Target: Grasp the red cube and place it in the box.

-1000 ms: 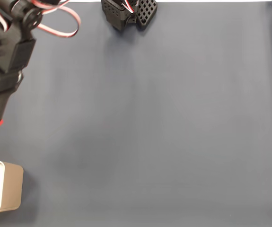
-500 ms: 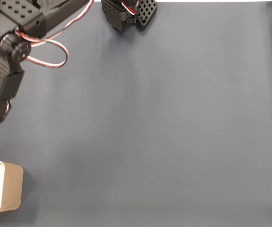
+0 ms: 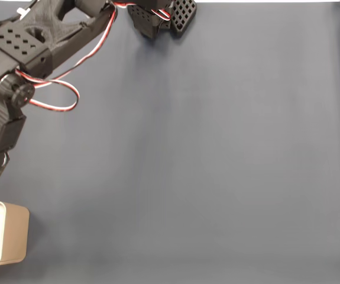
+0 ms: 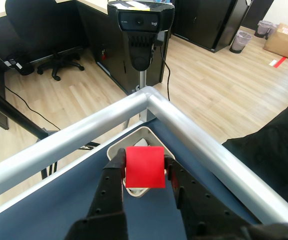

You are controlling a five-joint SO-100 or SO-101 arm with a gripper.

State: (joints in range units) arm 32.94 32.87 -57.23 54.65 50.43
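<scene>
In the wrist view the red cube sits clamped between the two black fingers of my gripper, which is shut on it. The cube hangs just above the box, a small container with a white inside, at the corner of the dark blue table. In the fixed view the box stands at the lower left edge, tan outside. My arm reaches down along the left edge toward it; the gripper's tip and the cube are cut off by the frame there.
A silver metal rail frames the table corner right behind the box. A webcam on a stand rises beyond the rail. The arm's black base sits at the top of the fixed view. Dark blue mat spreads to the right.
The arm has travelled down the left edge toward the box. The red of the cube, visible at the left edge one second ago, has slipped out of the fixed view.
</scene>
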